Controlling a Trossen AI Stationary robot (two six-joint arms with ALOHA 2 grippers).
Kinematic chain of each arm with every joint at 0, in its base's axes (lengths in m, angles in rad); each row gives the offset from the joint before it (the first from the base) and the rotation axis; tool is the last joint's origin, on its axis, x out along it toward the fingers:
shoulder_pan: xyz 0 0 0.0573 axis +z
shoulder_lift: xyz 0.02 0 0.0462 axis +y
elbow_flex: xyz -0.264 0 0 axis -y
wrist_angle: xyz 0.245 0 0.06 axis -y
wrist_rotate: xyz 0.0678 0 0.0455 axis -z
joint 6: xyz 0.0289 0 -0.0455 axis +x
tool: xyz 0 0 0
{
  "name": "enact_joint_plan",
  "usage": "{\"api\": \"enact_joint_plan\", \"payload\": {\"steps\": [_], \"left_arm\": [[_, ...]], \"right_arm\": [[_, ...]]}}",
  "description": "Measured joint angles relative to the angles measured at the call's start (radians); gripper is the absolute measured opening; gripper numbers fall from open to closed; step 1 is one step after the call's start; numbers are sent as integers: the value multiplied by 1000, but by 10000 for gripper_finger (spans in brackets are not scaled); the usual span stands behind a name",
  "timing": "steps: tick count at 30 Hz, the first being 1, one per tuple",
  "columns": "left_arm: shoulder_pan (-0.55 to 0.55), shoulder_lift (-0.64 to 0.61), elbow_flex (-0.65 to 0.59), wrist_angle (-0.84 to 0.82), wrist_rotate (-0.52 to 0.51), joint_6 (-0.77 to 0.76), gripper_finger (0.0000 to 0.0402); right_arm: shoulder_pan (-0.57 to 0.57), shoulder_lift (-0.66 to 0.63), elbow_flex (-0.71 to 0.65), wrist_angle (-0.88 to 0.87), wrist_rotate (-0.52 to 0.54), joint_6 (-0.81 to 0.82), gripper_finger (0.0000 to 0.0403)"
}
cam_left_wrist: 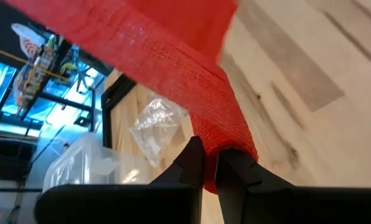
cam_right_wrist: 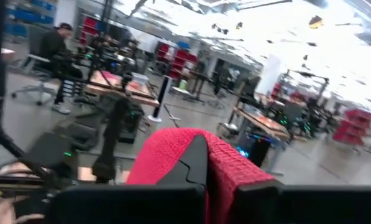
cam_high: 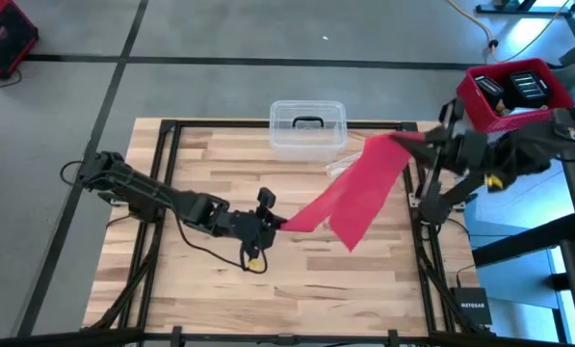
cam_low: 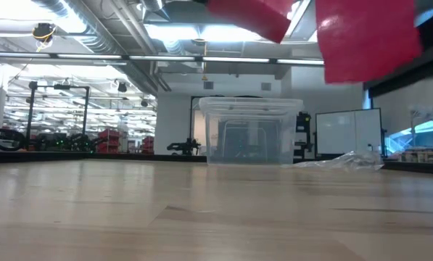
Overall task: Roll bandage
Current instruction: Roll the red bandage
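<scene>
- High view: the bright red soft fabric bandage [cam_high: 359,193] hangs in the air as a long folded band, reaching from mid-bench toward the far right corner of the wooden bench [cam_high: 210,289]. The left gripper [cam_high: 271,224] pinches its near end above the bench's middle; the right gripper [cam_high: 430,138] holds the far end at the right edge. Judgement: both ends are held apart but the strip hangs folded with a slack corner, not yet flat for winding from one end.
- High view, continued: a clear plastic box with a dark handle [cam_high: 307,128] stands at the middle of the far edge; a crinkled clear plastic wrapper [cam_high: 343,162] lies just beside it, under the band. A red crate [cam_high: 516,94] sits off the bench past the right arm.
- Low view: two parts of the red band show at the top, well clear of the bench surface. The box and the wrapper [cam_low: 344,160] rest toward the far edge. No gripper shows here.
- Left wrist view: the dark fingers [cam_left_wrist: 188,165] stand narrow, clamped on the bunched end of the bandage [cam_left_wrist: 166,68], which runs away up over the wrapper.
- Right wrist view: the fingers [cam_right_wrist: 194,163] are closed on a folded red end [cam_right_wrist: 235,167]. A seated person [cam_right_wrist: 51,46] shows in the room beyond.
</scene>
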Motion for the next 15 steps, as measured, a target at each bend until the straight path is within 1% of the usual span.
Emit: {"api": "enact_joint_plan", "payload": {"steps": [2, 8, 12, 15], "left_arm": [[-14, 0, 0, 12, 21, -7, 17], [-63, 0, 0, 113, 142, -32, 17], [-100, 0, 9, 131, 152, -11, 17], [-113, 0, 29, 159, 159, 22, 17]], "right_arm": [[-57, -17, 0, -49, -34, 40, 5], [-245, -36, 0, -179, -151, 120, 5], [-371, -29, 0, -266, -295, 175, 5], [-462, -11, 0, -328, -373, 204, 5]]}}
